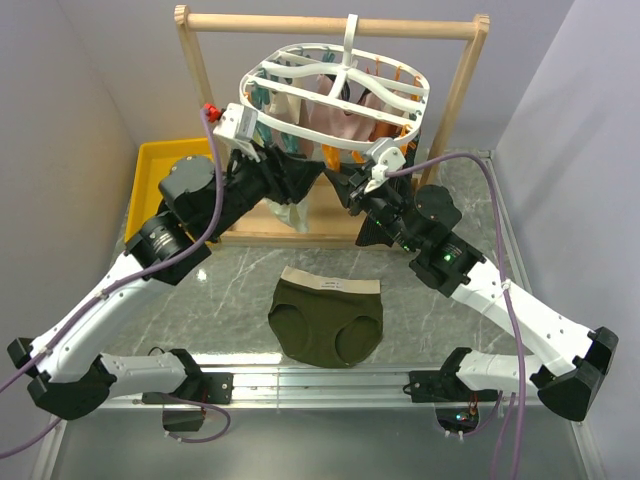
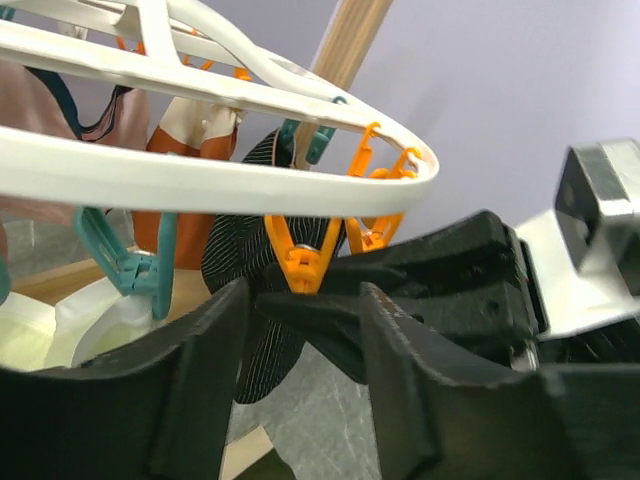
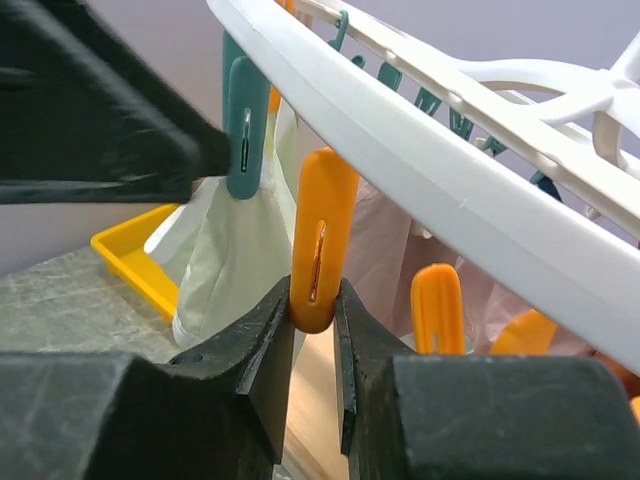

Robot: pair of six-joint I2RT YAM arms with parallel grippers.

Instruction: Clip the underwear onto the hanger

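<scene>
The dark olive underwear [image 1: 328, 320] with a pale waistband lies flat on the table, between the arm bases and free of both grippers. The white oval hanger [image 1: 335, 95] hangs from the wooden rail. My right gripper [image 3: 313, 300] is raised under the hanger's near rim [image 3: 420, 170] and is shut on the lower end of an orange clip [image 3: 320, 240]. My left gripper [image 2: 305, 300] is open and empty just in front of that same orange clip [image 2: 303, 262]. In the top view the left gripper [image 1: 308, 168] and the right gripper [image 1: 347, 182] nearly meet.
A wooden rail frame [image 1: 330, 25] holds the hanger. A black ribbed garment [image 2: 240, 250], a pinkish garment [image 1: 335, 115] and a pale cloth [image 3: 230, 250] hang from other clips. A teal clip [image 2: 125, 265] hangs to the left. A yellow tray [image 1: 160, 170] stands at the back left.
</scene>
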